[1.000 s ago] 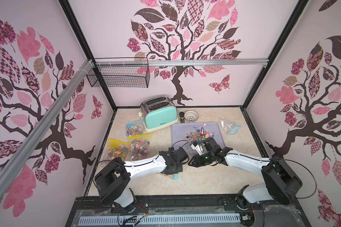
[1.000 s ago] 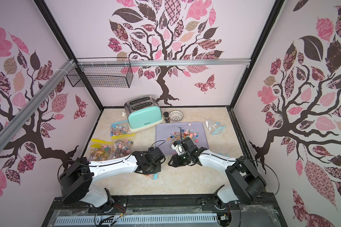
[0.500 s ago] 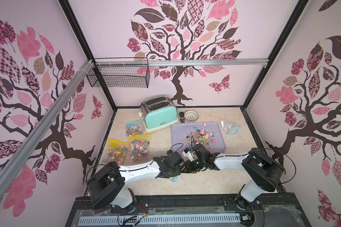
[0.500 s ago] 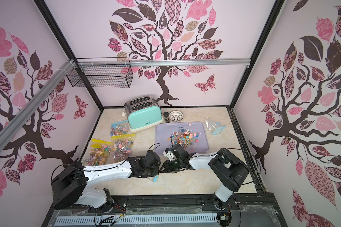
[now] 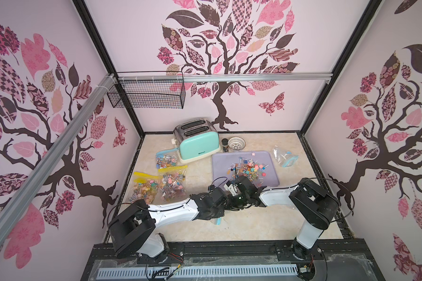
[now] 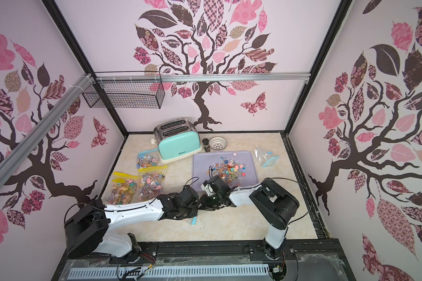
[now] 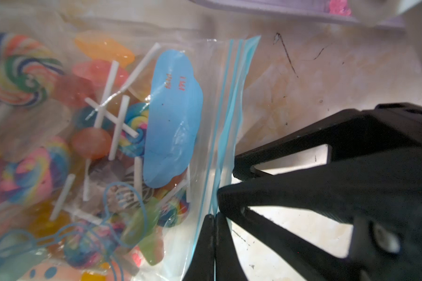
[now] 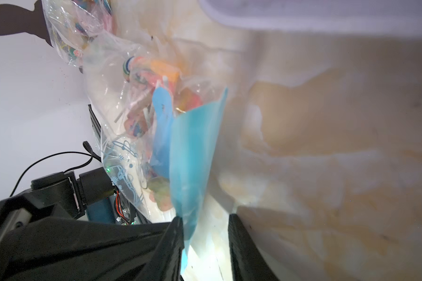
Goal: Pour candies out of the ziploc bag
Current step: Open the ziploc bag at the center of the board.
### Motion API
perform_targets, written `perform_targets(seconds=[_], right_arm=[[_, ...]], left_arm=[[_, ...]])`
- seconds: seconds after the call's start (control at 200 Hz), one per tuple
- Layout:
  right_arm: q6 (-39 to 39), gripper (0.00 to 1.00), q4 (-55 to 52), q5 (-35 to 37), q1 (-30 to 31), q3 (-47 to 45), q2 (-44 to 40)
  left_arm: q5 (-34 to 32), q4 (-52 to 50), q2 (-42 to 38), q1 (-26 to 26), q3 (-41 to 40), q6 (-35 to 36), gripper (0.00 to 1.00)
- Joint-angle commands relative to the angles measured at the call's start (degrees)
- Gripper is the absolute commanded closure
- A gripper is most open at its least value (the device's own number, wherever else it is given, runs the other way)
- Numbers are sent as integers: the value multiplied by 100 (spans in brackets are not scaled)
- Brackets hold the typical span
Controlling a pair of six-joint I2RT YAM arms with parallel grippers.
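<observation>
Near the table's front, just short of the purple tray, the right gripper had swung in leftward from the tray's edge to meet the left gripper. Its jaws stood apart astride the blue lip of the ziploc bag, narrowing but not yet pinching. The left's were pressed together on the zip strip. We judged the seal ready to be pulled open, with the candies still inside. Both forearms lay low, wrists nearly touching.
</observation>
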Motion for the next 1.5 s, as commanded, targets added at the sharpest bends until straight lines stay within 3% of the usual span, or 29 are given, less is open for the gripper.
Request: perform_targets(seconds=[0.0, 0.795, 0.97, 1.105, 1.18, 1.285, 1.496], right_arm=[[-42, 70, -115, 126, 31, 90, 72], [-43, 82, -120, 53, 38, 503, 423], [2, 100, 8, 2, 34, 531, 500], [18, 100, 107, -24, 32, 496, 435], [-3, 100, 125, 7, 36, 448, 352], [-70, 100, 89, 32, 39, 406, 250], [-89, 100, 106, -21, 32, 364, 265]], left_arm=[[-101, 20, -73, 4, -38, 32, 100], [-147, -37, -214, 88, -148, -105, 100], [-221, -71, -249, 83, -163, -135, 100], [-259, -106, -176, 117, -115, -74, 100], [-227, -106, -96, 124, -47, 14, 80], [-217, -160, 67, 119, 68, 116, 64], [-217, -204, 356, 119, 271, 280, 59]])
